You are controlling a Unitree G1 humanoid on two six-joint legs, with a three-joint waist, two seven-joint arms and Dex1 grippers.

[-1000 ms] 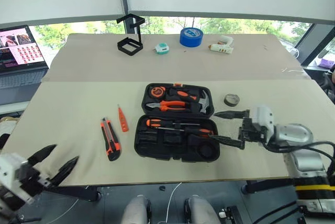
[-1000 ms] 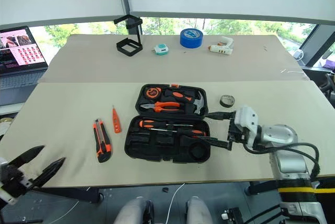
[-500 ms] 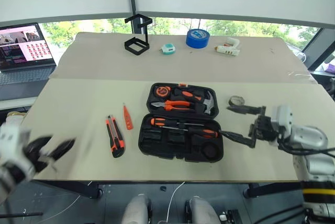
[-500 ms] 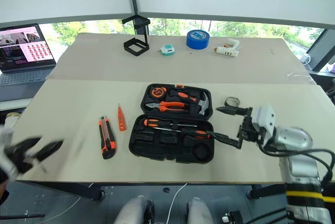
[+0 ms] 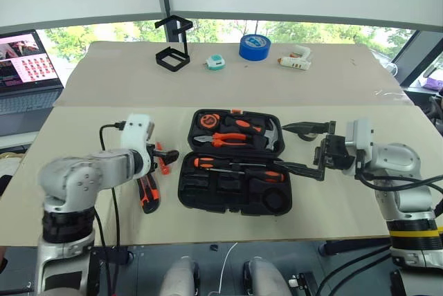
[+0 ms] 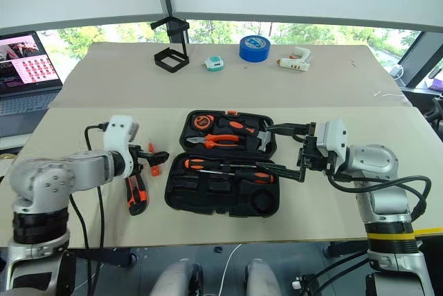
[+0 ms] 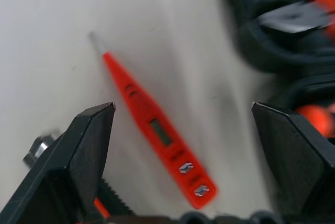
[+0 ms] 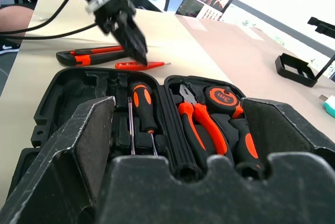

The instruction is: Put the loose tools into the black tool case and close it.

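Tester pen [image 7: 157,135] was the thing in play, a slim orange stick lying flat on the table [image 5: 90,123] just left of the open black tool case [image 5: 234,160], in the middle-left of the head views. The left gripper [image 7: 183,145] hung right over it with its jaws spread wide and nothing in them, pen lined up between the two fingers in the wrist view.

The pen's so thin and low that if the fingers came down a bit off, I reckon they'd close on the tabletop or flick it away. It also sat close to the utility knife [image 5: 147,196], which lay below it in the frame, partly under the arm, so a sloppy approach could nudge that one too or grab both.

Over on the right of the frame, the right gripper [image 5: 304,149] was also wide open and empty, hovering at the case's right edge near its hinge line. The small grey tape roll [image 5: 306,132] lay just beyond it, mostly hidden behind the upper finger. If that arm swung in, it could bump the lid half or shove the whole case, and then the slot the pen's meant for wouldn't be where the left arm expected it.

Two screwdrivers [image 8: 144,106] already sat in the near half. Case not closed yet.
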